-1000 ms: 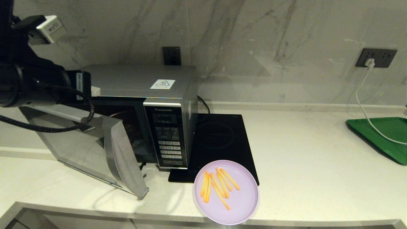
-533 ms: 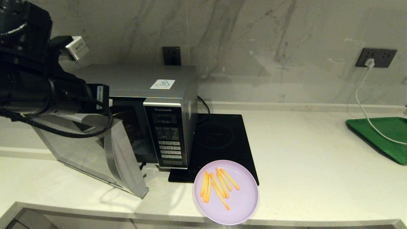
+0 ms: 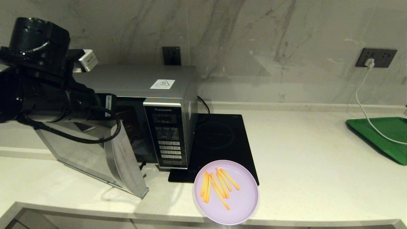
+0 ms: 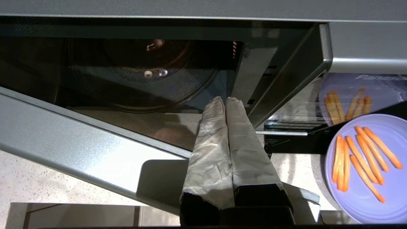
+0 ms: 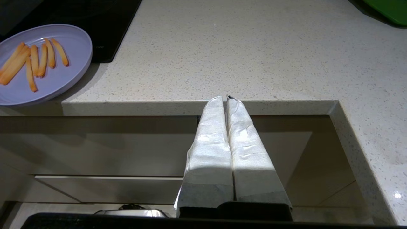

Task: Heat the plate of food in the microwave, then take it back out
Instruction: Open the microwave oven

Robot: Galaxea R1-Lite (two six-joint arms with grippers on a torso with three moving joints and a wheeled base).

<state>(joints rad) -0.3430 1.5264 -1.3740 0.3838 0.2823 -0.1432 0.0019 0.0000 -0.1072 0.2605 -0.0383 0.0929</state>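
Standing at the counter's left end, the big silver-grey Panasonic microwave box (image 3: 159,105) has its dark glass door (image 3: 95,152) swung out toward the robot, w/ the cavity and glass turntable (image 4: 140,76) exposed and bare. Next to it on the right lies a flat black induction hob (image 3: 222,140), and just in front of that, at the counter's front edge, sits the round pale lilac plate of thin orange-yellow fries (image 3: 226,191), not yet loaded. The plate lies to the right of the left gripper (image 4: 225,100), which hangs above the open door at the cavity mouth; its cloth-wrapped fingers are pressed together, holding nothing and touching nothing visible. The right gripper (image 5: 226,98) sits low, below the counter's front lip, w/ the plate off to its left and higher; fingers likewise closed tight, empty. Judging by position, either arm must open before taking the plate's rim; fries run roughly front-to-back, approx. parallel.
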